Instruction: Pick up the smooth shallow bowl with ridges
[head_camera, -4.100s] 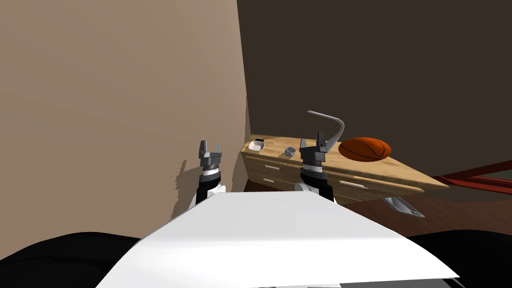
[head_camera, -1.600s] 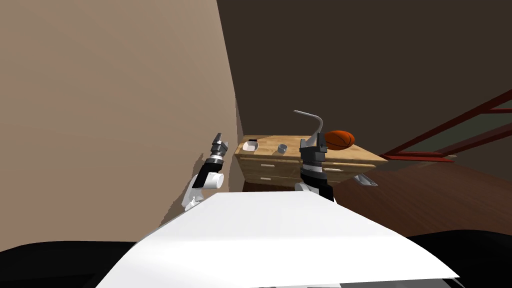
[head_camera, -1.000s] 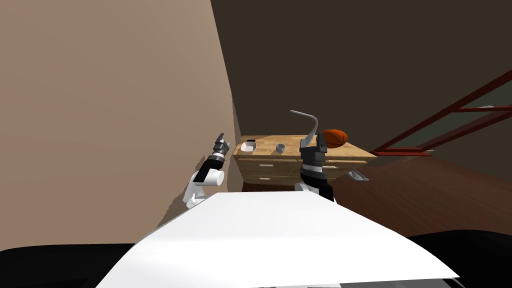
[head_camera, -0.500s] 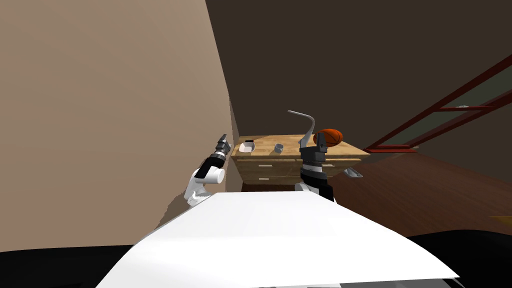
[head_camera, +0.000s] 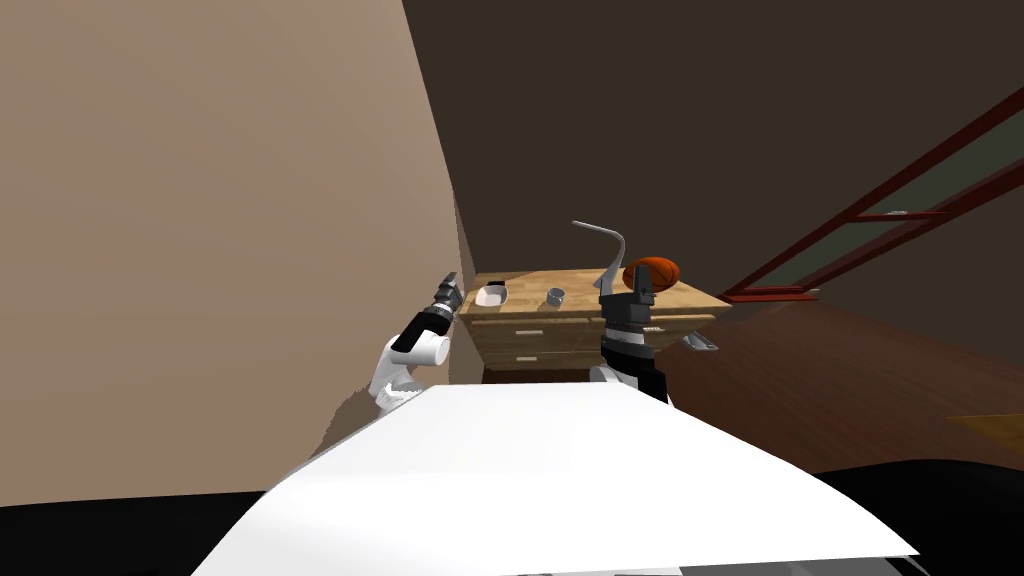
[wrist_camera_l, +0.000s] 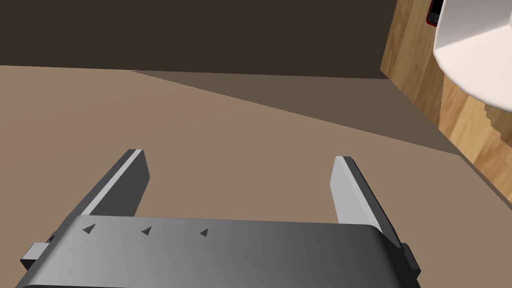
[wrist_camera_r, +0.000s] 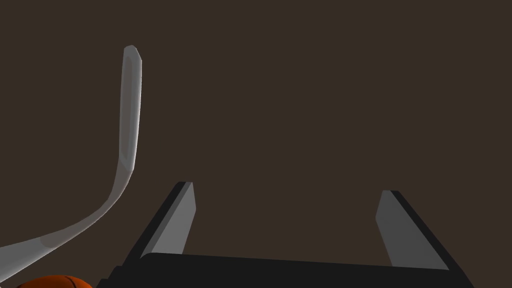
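Head view: white bowl (head_camera: 491, 295) on wooden dresser (head_camera: 585, 291) beside tan wall (head_camera: 200, 250); left gripper (wrist_camera_l: 239, 154), right gripper (wrist_camera_r: 286, 187) jaws apart.

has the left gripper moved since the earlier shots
Yes. The left gripper has swung toward the white bowl on the wooden dresser, closing the gap.

No words, numbers or brand names can be read on anything here. The only marks are three small dark triangles (wrist_camera_l: 146, 231), set in a row on the grey body of the left claw (wrist_camera_l: 239, 156), behind its fingers. They are plain shapes and carry no letters.
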